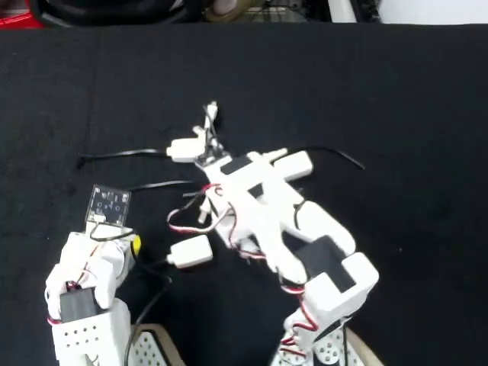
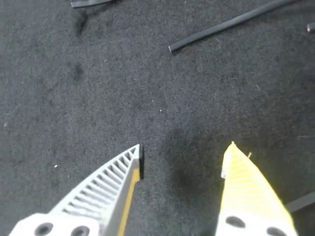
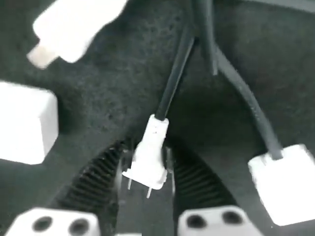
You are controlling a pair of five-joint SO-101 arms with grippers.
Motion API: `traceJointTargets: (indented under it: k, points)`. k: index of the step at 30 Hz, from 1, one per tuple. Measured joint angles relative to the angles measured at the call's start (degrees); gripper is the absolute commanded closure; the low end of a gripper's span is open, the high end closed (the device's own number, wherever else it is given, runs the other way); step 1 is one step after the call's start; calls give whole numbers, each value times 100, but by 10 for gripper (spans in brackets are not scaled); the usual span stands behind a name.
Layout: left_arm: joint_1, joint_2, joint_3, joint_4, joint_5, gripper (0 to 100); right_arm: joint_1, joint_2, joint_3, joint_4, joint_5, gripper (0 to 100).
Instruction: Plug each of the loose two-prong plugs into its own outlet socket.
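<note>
Right hand (image 3: 145,155) clamped on small white plug (image 3: 146,169), prongs toward wrist. Likely light, rigid; cord (image 3: 173,81) looks stiff; hold body sides. Left hand (image 2: 185,147) wide open, empty.

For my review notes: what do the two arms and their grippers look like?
The left arm and right arm are white shells with black servo blocks and red, white and black wires along the joints. The left arm carries a small dark circuit board. The left gripper has pointed ribbed fingers, one white, one yellow; the right gripper has dark ribbed fingers on white bases.
</note>
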Motion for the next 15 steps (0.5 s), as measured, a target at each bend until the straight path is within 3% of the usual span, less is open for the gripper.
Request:
traceJointTargets:
  k: [5, 15]
  points:
    - [0, 0, 0, 0, 0, 733, 97, 18, -554, 510, 53, 965]
    - [0, 0, 0, 0, 0, 733, 466, 18, -598, 79, 1459, 915]
